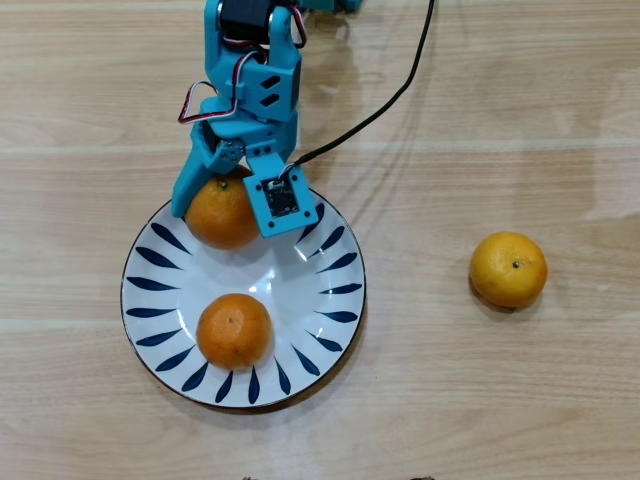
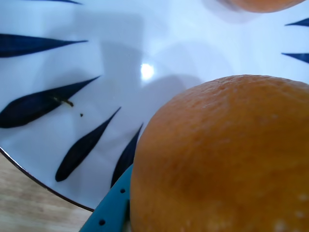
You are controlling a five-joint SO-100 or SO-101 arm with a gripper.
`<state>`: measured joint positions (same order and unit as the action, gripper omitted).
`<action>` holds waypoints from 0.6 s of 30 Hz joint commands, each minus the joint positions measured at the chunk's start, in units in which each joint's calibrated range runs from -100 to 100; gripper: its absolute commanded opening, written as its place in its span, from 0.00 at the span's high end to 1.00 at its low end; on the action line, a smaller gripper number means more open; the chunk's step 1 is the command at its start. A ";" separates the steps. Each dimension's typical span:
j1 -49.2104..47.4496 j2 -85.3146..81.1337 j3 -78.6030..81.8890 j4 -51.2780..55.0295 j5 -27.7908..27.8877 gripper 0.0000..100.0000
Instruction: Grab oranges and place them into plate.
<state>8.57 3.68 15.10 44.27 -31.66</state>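
From overhead, my hand [image 1: 222,215] is clamped on the big orange [image 1: 222,213] at the upper left of the plate [image 1: 335,290], over its rim. The fruit is round, with no long axis; its green stem dot faces up toward the top of the frame. A smaller orange [image 1: 235,330] lies in the plate's lower middle, stem dot up. The yellow orange [image 1: 509,269] sits on the surface [image 1: 500,100] at right, well apart. Only the wrist view shows the held orange's [image 2: 222,159] pitted skin, one teal finger [image 2: 110,208] against it, and a speck on the plate [image 2: 145,38].
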 commanded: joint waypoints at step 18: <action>-2.52 -2.84 -1.11 -1.34 -2.99 0.59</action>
<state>7.05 3.34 14.83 43.67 -34.01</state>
